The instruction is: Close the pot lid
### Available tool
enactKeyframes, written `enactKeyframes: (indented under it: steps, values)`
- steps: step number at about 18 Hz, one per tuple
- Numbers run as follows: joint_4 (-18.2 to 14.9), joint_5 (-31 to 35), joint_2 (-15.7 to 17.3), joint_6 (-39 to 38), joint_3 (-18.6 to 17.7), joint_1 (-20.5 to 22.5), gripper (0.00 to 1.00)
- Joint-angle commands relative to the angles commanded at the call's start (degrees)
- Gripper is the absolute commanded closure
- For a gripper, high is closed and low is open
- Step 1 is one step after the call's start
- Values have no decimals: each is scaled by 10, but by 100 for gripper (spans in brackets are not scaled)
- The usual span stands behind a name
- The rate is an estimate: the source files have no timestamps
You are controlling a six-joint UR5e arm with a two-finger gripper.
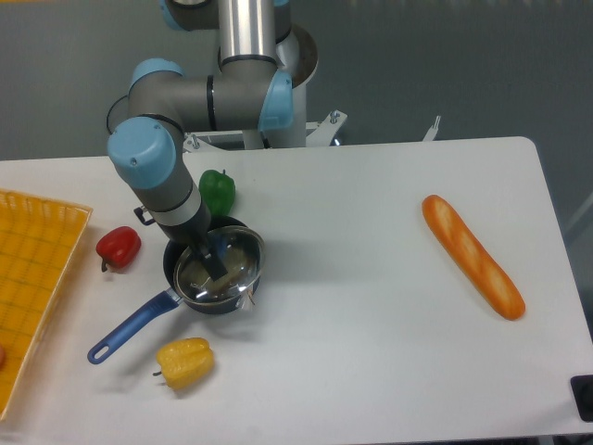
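Silver-grey tube arm (185,97), light-blue joint caps, dark wrist — black fingers (211,260)

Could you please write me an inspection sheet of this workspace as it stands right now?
Surface: white table, no spills seen.
Job's things: pot with blue handle pointing front-left; lid over the pot, slightly offset to the right.
Clutter: green pepper, red pepper, yellow pepper, baguette, yellow tray at the left edge.
Grippers: tool down at the lid's centre; jaws hard to make out.
Cables: a black one looping out at the arm's left.
Surroundings: grey wall behind.
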Motion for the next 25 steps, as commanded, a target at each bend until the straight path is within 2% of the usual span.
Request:
enactKeyframes:
  steps: [5, 8, 10, 18, 21, 25]
  values:
    - [-14, -3, 14, 4, 38, 33, 0]
    - [-58, -6, 23, 18, 67, 52, 0]
    - [-103, -10, 29, 39, 83, 66, 0]
    - [-170, -62, 76, 159, 83, 143, 0]
    - [-176, -65, 96, 234, 77, 174, 0]
    - [-193, -65, 116, 266, 71, 184, 0]
